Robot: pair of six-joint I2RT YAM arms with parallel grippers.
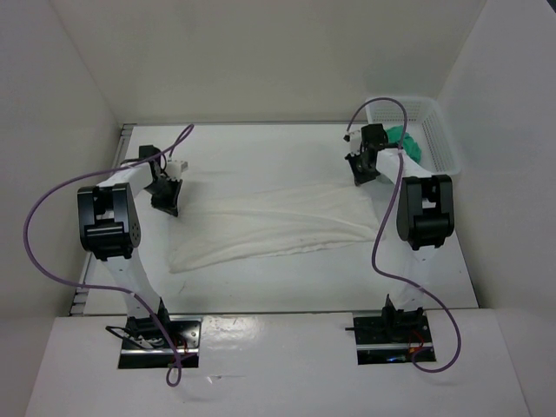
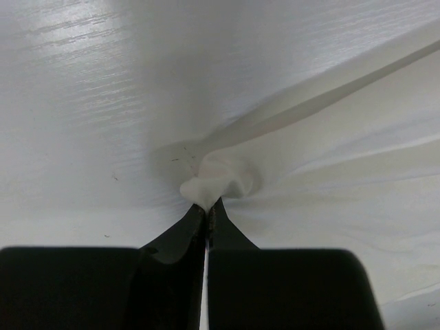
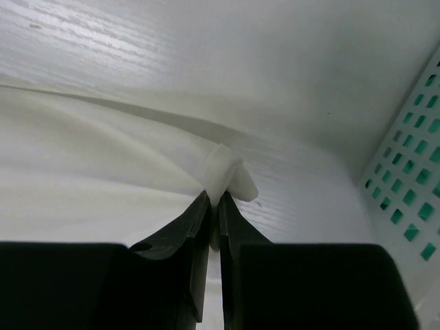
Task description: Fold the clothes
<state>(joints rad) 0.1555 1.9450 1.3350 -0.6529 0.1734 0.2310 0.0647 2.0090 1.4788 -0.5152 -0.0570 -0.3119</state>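
Observation:
The clothes (image 1: 278,226), one large white wrinkly garment, lie spread across the middle of the table. My left gripper (image 1: 167,201) is at its far left corner, and in the left wrist view the gripper (image 2: 207,204) is shut on a bunched tuft of the clothes (image 2: 218,177). At the far right corner is my right gripper (image 1: 363,174). In the right wrist view that gripper (image 3: 214,197) is shut on a pinched fold of the clothes (image 3: 225,172). Both corners look slightly raised off the table.
A white mesh basket (image 1: 439,130) stands at the far right corner with a green cloth (image 1: 405,139) in it, close beside my right gripper; its wall (image 3: 405,185) shows in the right wrist view. White walls enclose the table on three sides.

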